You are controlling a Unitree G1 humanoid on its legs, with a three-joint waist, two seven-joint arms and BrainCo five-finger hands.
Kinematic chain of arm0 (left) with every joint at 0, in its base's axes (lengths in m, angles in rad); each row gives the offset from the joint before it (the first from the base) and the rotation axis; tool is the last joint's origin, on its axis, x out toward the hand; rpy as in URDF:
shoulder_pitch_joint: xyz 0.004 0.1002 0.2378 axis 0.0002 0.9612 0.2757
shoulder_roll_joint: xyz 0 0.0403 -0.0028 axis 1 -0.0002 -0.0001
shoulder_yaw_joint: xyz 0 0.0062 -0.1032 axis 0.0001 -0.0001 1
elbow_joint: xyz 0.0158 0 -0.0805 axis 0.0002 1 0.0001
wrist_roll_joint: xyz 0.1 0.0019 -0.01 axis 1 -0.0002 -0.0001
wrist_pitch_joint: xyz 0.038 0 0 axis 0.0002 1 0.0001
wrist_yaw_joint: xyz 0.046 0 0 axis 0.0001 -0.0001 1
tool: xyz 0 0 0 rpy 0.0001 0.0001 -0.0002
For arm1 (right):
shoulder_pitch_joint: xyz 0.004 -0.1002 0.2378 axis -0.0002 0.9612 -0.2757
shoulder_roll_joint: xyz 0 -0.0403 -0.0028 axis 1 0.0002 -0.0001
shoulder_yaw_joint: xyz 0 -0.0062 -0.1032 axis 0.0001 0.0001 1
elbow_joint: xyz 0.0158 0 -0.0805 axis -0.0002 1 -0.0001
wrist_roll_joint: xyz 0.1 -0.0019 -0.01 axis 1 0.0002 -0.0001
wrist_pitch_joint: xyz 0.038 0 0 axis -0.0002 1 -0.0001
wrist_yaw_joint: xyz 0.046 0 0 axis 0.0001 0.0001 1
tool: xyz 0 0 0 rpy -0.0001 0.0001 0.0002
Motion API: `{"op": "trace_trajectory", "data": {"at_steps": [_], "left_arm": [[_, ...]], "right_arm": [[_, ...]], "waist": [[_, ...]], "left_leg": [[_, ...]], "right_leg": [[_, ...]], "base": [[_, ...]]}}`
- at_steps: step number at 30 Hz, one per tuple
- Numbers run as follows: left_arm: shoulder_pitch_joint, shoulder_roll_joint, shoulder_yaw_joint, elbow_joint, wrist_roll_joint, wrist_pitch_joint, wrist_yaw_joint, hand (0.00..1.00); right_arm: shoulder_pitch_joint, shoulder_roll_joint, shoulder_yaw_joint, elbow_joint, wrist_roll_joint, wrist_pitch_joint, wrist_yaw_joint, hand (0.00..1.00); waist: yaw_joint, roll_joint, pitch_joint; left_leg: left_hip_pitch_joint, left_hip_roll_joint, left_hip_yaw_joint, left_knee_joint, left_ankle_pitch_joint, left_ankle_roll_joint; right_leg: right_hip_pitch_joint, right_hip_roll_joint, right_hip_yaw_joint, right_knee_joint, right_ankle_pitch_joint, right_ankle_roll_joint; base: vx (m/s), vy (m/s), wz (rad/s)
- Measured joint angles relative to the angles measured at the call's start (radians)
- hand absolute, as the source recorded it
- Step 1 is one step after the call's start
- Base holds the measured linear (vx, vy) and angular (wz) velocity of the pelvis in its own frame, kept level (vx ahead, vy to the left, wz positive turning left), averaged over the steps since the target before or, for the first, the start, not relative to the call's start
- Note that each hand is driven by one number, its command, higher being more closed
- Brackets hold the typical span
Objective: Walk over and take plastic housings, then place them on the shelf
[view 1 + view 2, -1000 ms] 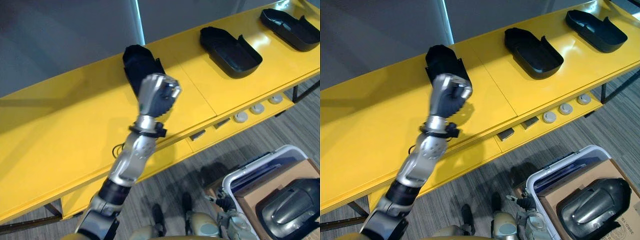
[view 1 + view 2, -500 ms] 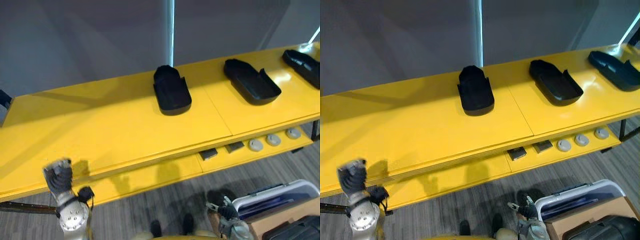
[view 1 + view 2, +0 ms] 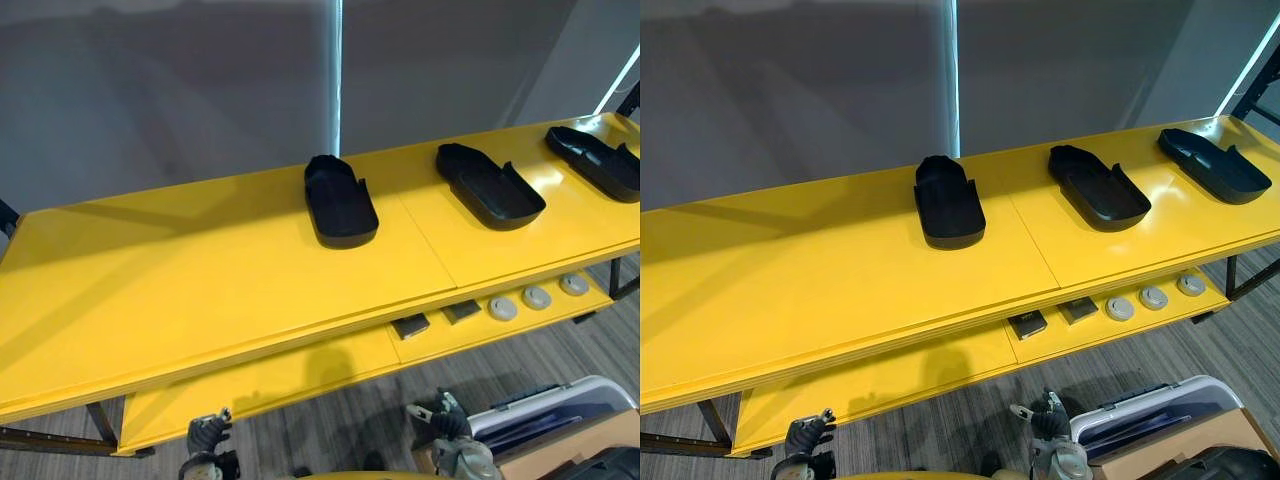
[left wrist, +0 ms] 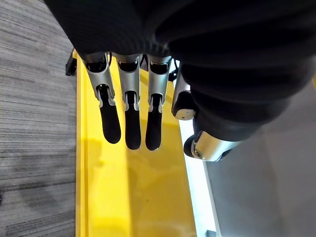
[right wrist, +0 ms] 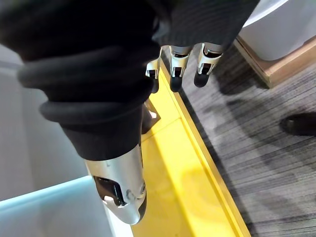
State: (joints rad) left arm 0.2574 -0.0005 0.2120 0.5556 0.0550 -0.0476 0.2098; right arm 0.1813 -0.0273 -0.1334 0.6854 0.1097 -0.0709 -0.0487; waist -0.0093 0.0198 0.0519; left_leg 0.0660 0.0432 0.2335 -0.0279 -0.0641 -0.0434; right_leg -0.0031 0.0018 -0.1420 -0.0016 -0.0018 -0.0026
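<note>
You've got nothing in hand: left hand (image 4: 126, 126) and right hand (image 5: 177, 74) hang with fingers straight. Three plastic housings lie on the yellow shelf (image 3: 200, 270) toward its back edge: middle housing (image 3: 340, 205), next housing (image 3: 490, 188), right-end housing (image 3: 598, 162). They're likely light, stiff, slick shells. Pinch a raised side wall, thumb inside.

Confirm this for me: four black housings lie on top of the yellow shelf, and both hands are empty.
Wrong count: three housings, not four. The left eye view shows the left housing, middle housing and right housing on the yellow shelf. The left hand and right hand are indeed empty.
</note>
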Motion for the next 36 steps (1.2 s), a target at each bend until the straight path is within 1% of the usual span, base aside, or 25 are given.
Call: {"op": "trace_trajectory", "data": {"at_steps": [1, 5, 12, 17, 20, 23, 24, 26, 27, 28, 29, 30, 31, 32, 33, 34, 35, 36], "left_arm": [[-0.005, 0.001, -0.011, 0.003, 0.007, -0.001, 0.012, 0.00], [-0.013, 0.003, -0.027, 0.017, 0.038, -0.001, 0.012, 0.00], [-0.019, 0.007, -0.056, 0.046, 0.040, -0.001, 0.011, 0.00], [-0.026, 0.006, -0.056, 0.048, 0.038, -0.001, 0.011, 0.00], [-0.041, 0.006, -0.057, 0.063, 0.038, -0.001, 0.011, 0.00], [-0.045, 0.005, -0.057, 0.062, 0.037, -0.001, 0.012, 0.00], [-0.053, 0.005, -0.057, 0.062, 0.037, -0.002, 0.013, 0.00], [-0.084, 0.007, -0.054, 0.061, 0.037, -0.005, 0.015, 0.00], [-0.112, 0.009, -0.054, 0.060, 0.037, -0.006, 0.016, 0.00], [-0.137, 0.007, -0.054, 0.046, 0.037, -0.006, 0.018, 0.00], [-0.143, 0.004, -0.054, 0.025, 0.037, -0.006, 0.022, 0.00], [-0.162, 0.002, -0.054, 0.006, 0.037, -0.010, 0.030, 0.00], [-0.166, 0.000, -0.058, 0.004, 0.037, -0.010, 0.033, 0.00], [-0.163, -0.005, -0.061, 0.003, 0.037, -0.010, 0.033, 0.00], [-0.152, -0.005, -0.066, -0.007, 0.037, -0.010, 0.033, 0.00], [-0.138, -0.003, -0.065, -0.016, 0.037, -0.011, 0.034, 0.00], [-0.134, -0.002, -0.065, -0.016, 0.036, -0.011, 0.035, 0.00], [-0.132, -0.001, -0.065, -0.016, 0.034, -0.011, 0.037, 0.00]], "right_arm": [[-0.001, 0.001, -0.009, 0.008, 0.000, 0.000, -0.002, 0.00], [-0.014, -0.001, -0.019, 0.047, 0.000, 0.000, -0.015, 0.00], [-0.019, 0.001, -0.018, 0.048, -0.001, 0.000, -0.016, 0.00], [-0.036, 0.001, -0.018, 0.048, -0.003, 0.000, -0.020, 0.00], [-0.050, 0.001, -0.016, 0.048, -0.008, 0.000, -0.028, 0.00], [-0.066, 0.001, -0.014, 0.047, -0.031, 0.001, -0.036, 0.00], [-0.073, 0.001, -0.013, 0.045, -0.038, 0.001, -0.037, 0.00], [-0.096, 0.001, -0.007, 0.044, -0.053, 0.004, -0.039, 0.00], [-0.116, 0.002, -0.003, 0.041, -0.064, 0.008, -0.040, 0.00], [-0.120, 0.002, 0.008, 0.038, -0.072, 0.010, -0.043, 0.00], [-0.132, 0.001, 0.010, 0.038, -0.073, 0.010, -0.043, 0.00], [-0.149, 0.002, 0.018, 0.037, -0.073, 0.012, -0.043, 0.00], [-0.141, 0.006, 0.025, 0.037, -0.073, 0.012, -0.043, 0.00], [-0.134, 0.010, 0.028, 0.037, -0.073, 0.011, -0.042, 0.00], [-0.123, 0.020, 0.033, 0.037, -0.073, 0.010, -0.040, 0.00], [-0.113, 0.029, 0.038, 0.040, -0.073, 0.009, -0.038, 0.00], [-0.112, 0.033, 0.040, 0.044, -0.074, 0.009, -0.038, 0.00], [-0.113, 0.034, 0.049, 0.046, -0.076, 0.010, -0.038, 0.00]], "waist": [[0.000, 0.000, 0.000], [-0.002, 0.001, 0.000], [-0.002, 0.000, 0.001], [-0.002, -0.005, 0.013], [0.000, -0.008, 0.018], [0.000, -0.011, 0.022], [0.001, -0.013, 0.028], [0.007, -0.021, 0.050], [0.018, -0.028, 0.072], [0.023, -0.036, 0.076], [0.024, -0.029, 0.078], [0.026, -0.025, 0.098], [0.026, -0.028, 0.102], [0.026, -0.026, 0.102], [0.026, -0.041, 0.094], [0.032, -0.050, 0.088], [0.036, -0.052, 0.086], [0.056, -0.081, 0.076]], "left_leg": [[0.002, 0.000, 0.003, 0.000, 0.000, 0.000], [0.016, 0.000, 0.010, -0.003, 0.000, 0.000], [0.017, 0.001, 0.011, 0.005, 0.000, 0.000], [-0.012, 0.010, 0.006, 0.064, -0.022, 0.001], [-0.021, 0.010, 0.027, 0.064, -0.022, 0.001], [-0.025, 0.011, 0.072, 0.065, -0.024, 0.004], [-0.032, 0.010, 0.088, 0.069, -0.026, 0.007], [-0.057, 0.011, 0.123, 0.089, -0.032, 0.014], [-0.083, 0.016, 0.144, 0.117, -0.042, 0.019], [-0.126, 0.025, 0.161, 0.155, -0.050, 0.033], [-0.149, 0.045, 0.172, 0.167, -0.050, 0.053], [-0.161, 0.061, 0.178, 0.178, -0.048, 0.062], [-0.156, 0.062, 0.168, 0.185, -0.047, 0.064], [-0.156, 0.061, 0.160, 0.190, -0.047, 0.064], [-0.160, 0.059, 0.146, 0.202, -0.047, 0.064], [-0.182, 0.056, 0.131, 0.223, -0.045, 0.063], [-0.199, 0.055, 0.124, 0.241, -0.043, 0.063], [-0.238, 0.056, 0.122, 0.274, -0.041, 0.062]], "right_leg": [[0.000, 0.001, 0.003, 0.000, 0.000, 0.000], [0.001, 0.003, 0.011, 0.000, 0.000, 0.000], [0.005, 0.003, 0.011, 0.001, 0.001, -0.001], [-0.005, 0.005, 0.017, 0.014, 0.003, -0.004], [-0.028, 0.009, 0.043, 0.018, 0.007, -0.005], [-0.064, 0.017, 0.103, 0.025, 0.020, 0.002], [-0.080, 0.019, 0.123, 0.034, 0.031, -0.003], [-0.110, 0.021, 0.158, 0.045, 0.048, 0.009], [-0.137, 0.023, 0.181, 0.053, 0.061, 0.021], [-0.170, 0.026, 0.199, 0.053, 0.092, 0.047], [-0.187, 0.035, 0.206, 0.054, 0.108, 0.077], [-0.235, 0.029, 0.178, 0.228, 0.018, 0.052], [-0.253, 0.002, 0.153, 0.442, -0.088, 0.046], [-0.245, -0.013, 0.146, 0.519, -0.124, 0.060], [-0.216, -0.041, 0.145, 0.618, -0.172, 0.084], [-0.169, -0.063, 0.146, 0.647, -0.204, 0.109], [-0.145, -0.075, 0.146, 0.635, -0.213, 0.118], [-0.092, -0.094, 0.146, 0.539, -0.247, 0.112]], "base": [[0.02, -0.005, -0.08], [0.03, -0.005, -0.07], [0.00, -0.002, -0.01], [-0.03, -0.013, -0.04], [-0.06, -0.002, -0.24], [-0.05, 0.007, -0.52], [-0.06, 0.026, -0.69], [-0.07, 0.031, -0.59], [-0.13, 0.036, -0.54], [-0.15, 0.036, -0.50], [-0.14, 0.027, -0.28], [-0.09, 0.043, -0.02], [-0.06, 0.025, 0.14], [-0.02, -0.026, 0.32], [-0.03, -0.115, 0.39], [-0.03, -0.133, 0.42], [-0.04, -0.171, 0.34], [-0.07, -0.218, 0.12]]}}
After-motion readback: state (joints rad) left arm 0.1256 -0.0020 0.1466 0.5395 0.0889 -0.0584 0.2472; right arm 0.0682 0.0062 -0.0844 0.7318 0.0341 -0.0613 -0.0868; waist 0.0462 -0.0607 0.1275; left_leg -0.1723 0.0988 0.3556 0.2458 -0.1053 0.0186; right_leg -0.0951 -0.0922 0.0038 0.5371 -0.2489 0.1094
